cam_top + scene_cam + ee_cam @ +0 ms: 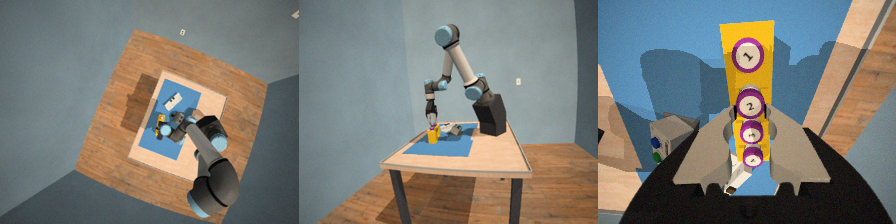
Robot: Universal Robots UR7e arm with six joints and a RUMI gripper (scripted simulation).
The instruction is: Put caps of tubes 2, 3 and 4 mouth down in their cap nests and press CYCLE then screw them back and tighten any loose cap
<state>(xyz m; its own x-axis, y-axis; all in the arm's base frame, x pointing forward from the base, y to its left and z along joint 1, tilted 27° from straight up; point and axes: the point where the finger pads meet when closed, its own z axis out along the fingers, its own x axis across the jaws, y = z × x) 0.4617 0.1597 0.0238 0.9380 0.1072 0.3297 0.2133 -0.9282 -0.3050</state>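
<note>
The yellow decapping station holds the tubes in a row. White-topped purple caps sit on them: cap 1, cap 2, cap 3 and cap 4. My gripper points down over the station, its fingertips against both sides of cap 2, shut on it. A little of the grey neck shows beside cap 2. Whether any cap stands higher is unclear. The white cap tray has no caps visible in it; its lamps look dark.
The grey key housing stands between the station and the arm base, with the blue key and green key. The cap tray is beyond the tube 4 end in the wrist view. The blue mat lies under everything.
</note>
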